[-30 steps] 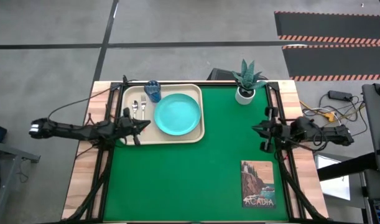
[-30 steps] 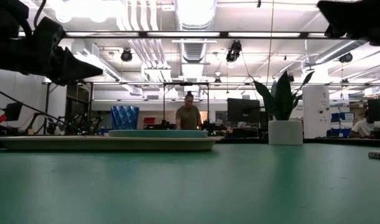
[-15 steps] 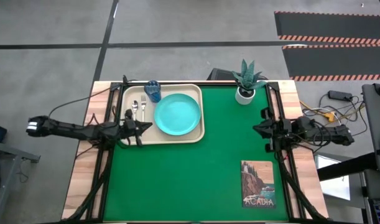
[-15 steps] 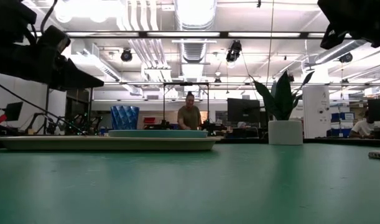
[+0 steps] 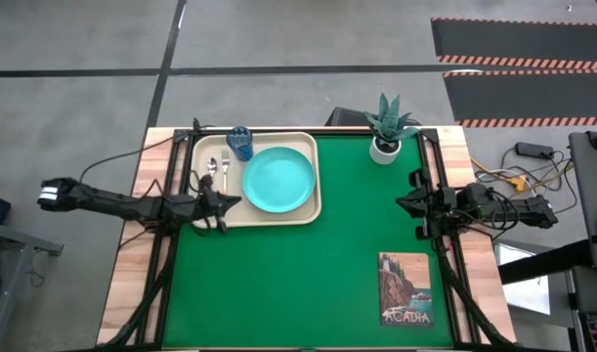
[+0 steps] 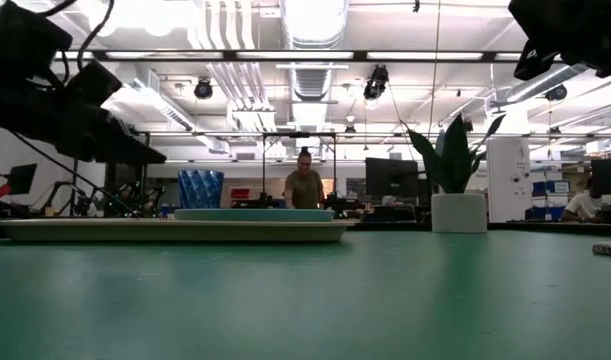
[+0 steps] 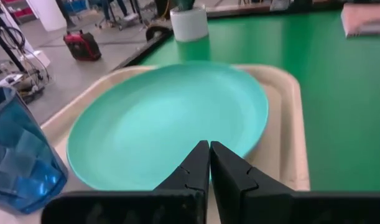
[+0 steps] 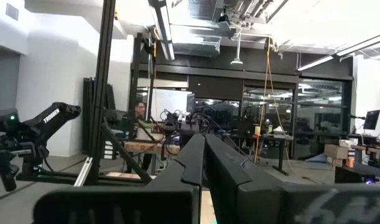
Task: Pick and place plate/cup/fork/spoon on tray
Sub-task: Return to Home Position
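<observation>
The beige tray lies at the table's far left. On it rest the turquoise plate, the dark-blue cup at its far edge, and the spoon and fork side by side to the left of the plate. My left gripper is shut and empty; it hangs above the tray's near left part, pointing at the plate, with the cup beside it. My right gripper is shut and empty at the table's right edge, raised above the table.
A white pot with a green plant stands at the far right of the green mat. The "Acadia" picture card lies near the right front. A person stands in the room beyond the table.
My left gripper has sunk lower over the tray's near left part, still shut, its tip tipping down a little. The things on the tray have stayed where they were.
</observation>
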`<state>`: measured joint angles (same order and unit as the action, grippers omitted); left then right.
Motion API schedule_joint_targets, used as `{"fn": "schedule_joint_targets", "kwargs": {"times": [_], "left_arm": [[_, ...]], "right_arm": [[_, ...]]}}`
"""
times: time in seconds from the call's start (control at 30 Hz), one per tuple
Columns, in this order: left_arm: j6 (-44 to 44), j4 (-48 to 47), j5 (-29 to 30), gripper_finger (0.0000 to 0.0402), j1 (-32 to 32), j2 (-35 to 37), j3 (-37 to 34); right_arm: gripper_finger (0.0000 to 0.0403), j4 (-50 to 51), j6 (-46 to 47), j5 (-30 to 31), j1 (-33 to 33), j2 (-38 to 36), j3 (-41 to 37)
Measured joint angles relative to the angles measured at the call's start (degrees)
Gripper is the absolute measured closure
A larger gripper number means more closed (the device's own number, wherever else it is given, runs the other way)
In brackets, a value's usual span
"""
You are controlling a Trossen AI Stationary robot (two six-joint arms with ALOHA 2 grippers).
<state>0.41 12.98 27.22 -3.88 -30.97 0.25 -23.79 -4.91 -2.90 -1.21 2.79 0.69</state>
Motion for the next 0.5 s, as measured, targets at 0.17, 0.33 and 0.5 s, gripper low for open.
{"fn": "schedule_joint_targets", "kwargs": {"times": [0.17, 0.33, 0.5], "left_arm": [[0.02, 0.04, 0.00, 0.0402, 0.00, -1.92, 0.00], [0.02, 0.02, 0.02, 0.0402, 0.02, -3.94, 0.00], [0.02, -0.02, 0.02, 0.0402, 0.00, -5.96, 0.00]], "right_arm": [[0.0394, 0.00, -0.02, 0.00, 0.00, 0.00, 0.00], [0.0394, -0.02, -0.02, 0.00, 0.00, 0.00, 0.00], [0.0394, 0.00, 0.00, 0.00, 0.00, 0.00, 0.00]]}}
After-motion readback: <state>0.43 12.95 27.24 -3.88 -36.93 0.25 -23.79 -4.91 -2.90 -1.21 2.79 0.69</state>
